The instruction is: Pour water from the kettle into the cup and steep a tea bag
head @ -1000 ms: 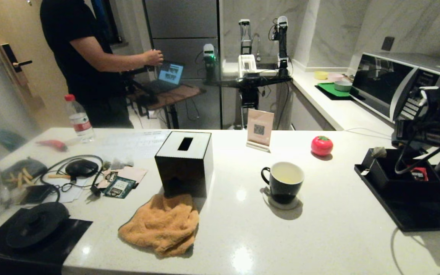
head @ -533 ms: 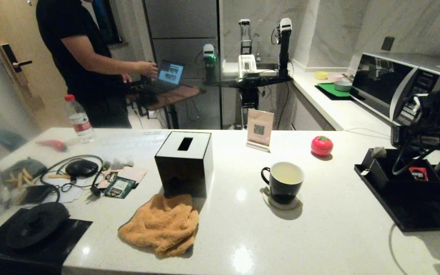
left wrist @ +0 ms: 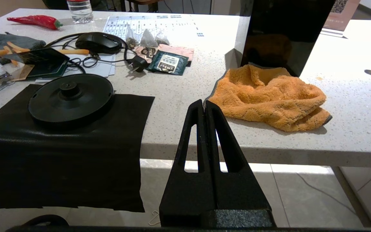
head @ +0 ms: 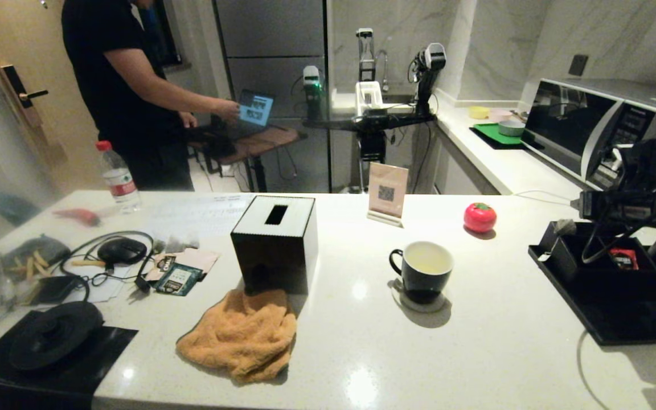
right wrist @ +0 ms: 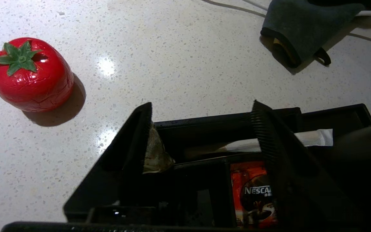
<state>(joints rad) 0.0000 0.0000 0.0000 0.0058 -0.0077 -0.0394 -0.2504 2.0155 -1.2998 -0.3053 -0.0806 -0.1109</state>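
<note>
White bench (head: 499, 353): cup (head: 422, 271) mid-bench, open surface around. Tea bag (right wrist: 155, 154) at organiser (head: 567, 250) edge, beside right gripper (right wrist: 201, 129), jaws spread. Left gripper (left wrist: 204, 104) off bench edge, jaws pressed together.

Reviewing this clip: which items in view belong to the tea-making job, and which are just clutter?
Job items:
cup, pale liquid inside
tea bag at the organiser's edge, beside one finger of the open right gripper

Lying about:
tomato
tissue box
orange cloth
bottle
red sachet
kettle base; no kettle visible
</note>
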